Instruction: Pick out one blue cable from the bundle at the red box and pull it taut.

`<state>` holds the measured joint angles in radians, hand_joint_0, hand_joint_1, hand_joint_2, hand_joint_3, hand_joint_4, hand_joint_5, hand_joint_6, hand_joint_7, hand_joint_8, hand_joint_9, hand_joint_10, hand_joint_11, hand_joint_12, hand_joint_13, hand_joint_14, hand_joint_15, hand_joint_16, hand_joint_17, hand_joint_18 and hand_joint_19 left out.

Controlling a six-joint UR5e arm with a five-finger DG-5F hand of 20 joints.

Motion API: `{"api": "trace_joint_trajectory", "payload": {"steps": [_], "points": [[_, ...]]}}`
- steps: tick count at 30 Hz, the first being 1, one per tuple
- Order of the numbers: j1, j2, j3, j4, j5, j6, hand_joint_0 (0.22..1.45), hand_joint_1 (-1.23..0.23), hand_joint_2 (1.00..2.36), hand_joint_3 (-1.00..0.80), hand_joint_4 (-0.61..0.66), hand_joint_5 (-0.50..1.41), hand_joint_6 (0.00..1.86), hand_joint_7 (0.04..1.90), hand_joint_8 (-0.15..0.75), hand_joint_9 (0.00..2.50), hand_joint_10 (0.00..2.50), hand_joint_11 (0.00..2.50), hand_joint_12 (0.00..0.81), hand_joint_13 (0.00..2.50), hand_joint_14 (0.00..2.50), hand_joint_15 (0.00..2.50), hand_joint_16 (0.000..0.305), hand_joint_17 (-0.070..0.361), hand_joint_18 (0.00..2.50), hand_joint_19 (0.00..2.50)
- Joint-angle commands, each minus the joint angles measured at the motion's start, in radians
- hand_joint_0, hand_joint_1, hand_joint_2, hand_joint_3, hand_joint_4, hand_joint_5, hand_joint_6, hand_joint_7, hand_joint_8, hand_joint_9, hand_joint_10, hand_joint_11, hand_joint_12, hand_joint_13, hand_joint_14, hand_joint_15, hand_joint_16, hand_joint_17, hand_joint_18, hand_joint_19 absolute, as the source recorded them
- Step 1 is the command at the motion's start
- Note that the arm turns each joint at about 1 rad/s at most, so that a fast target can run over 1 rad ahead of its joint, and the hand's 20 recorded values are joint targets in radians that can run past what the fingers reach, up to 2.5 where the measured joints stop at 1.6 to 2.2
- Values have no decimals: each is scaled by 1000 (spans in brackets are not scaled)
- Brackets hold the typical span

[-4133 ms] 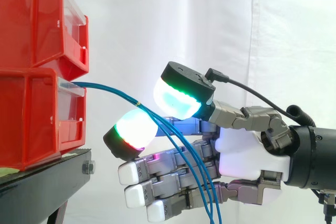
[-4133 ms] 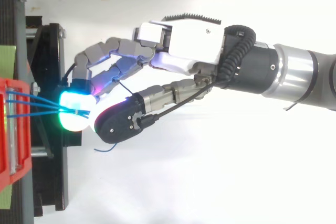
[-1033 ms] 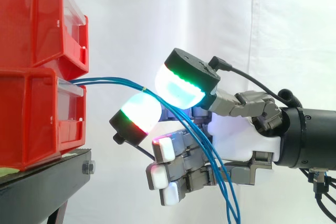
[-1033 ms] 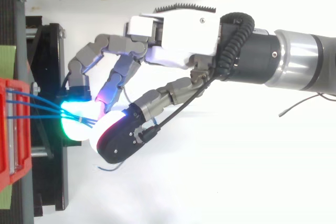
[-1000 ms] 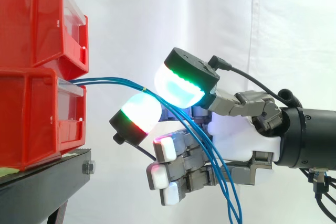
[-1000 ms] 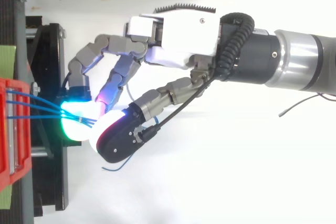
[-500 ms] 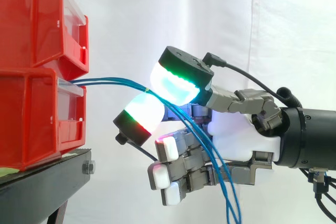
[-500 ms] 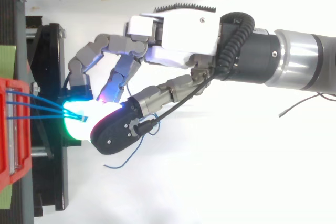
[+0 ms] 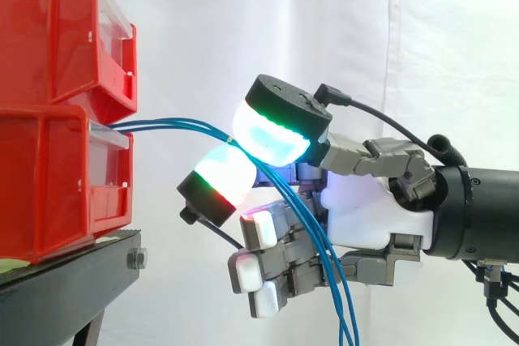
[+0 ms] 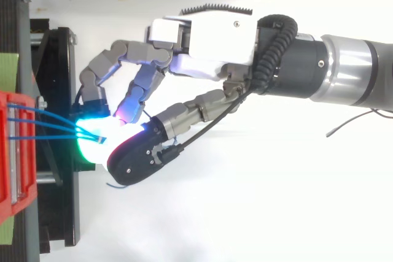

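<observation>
White curtain (image 9: 454, 38) hangs behind two stacked red bins (image 9: 49, 176) on a black stand (image 9: 73, 273). Blue cables (image 9: 174, 126) leave the lower bin's front, meet at the hand (image 9: 365, 208) and droop across its palm. Two glowing pads (image 9: 272, 139) pinch the strands together, just clear of the bin – the other fingers curl below.

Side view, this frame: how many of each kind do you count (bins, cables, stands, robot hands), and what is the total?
Red bins: 2, stacked
Blue cables: 3, as far as the strands can be told apart
Black stand: 1
Hand: 1
Total: 7
</observation>
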<state>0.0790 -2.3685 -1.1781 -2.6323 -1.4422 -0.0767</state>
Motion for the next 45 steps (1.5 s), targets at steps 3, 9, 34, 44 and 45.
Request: {"api": "trace_joint_trajectory", "payload": {"steps": [3, 9, 34, 44, 45], "points": [[1, 0, 0, 0, -1, 0, 791, -920, 1002, -473, -199, -131, 947, 1211, 281, 1163, 22, 646, 318, 1063, 20, 544, 40, 90, 894, 609], [-1, 0, 3, 0, -1, 0, 791, -935, 1000, -500, -231, -130, 962, 1139, 276, 1177, 22, 660, 315, 1077, 20, 555, 39, 89, 904, 597], [-1, 0, 9, -3, 0, 0, 591, -576, 1009, -406, -45, -79, 862, 1012, 281, 1232, 19, 528, 336, 1134, 20, 562, 45, 101, 943, 670], [1, 0, 12, -3, -1, 5, 595, -509, 1016, -304, -7, -82, 855, 961, 301, 1198, 20, 552, 350, 1116, 21, 572, 46, 103, 933, 678], [-1, 0, 11, -3, -1, 5, 595, -509, 1016, -312, -3, -83, 852, 972, 301, 1198, 22, 544, 348, 1117, 22, 566, 46, 103, 932, 678]]}}
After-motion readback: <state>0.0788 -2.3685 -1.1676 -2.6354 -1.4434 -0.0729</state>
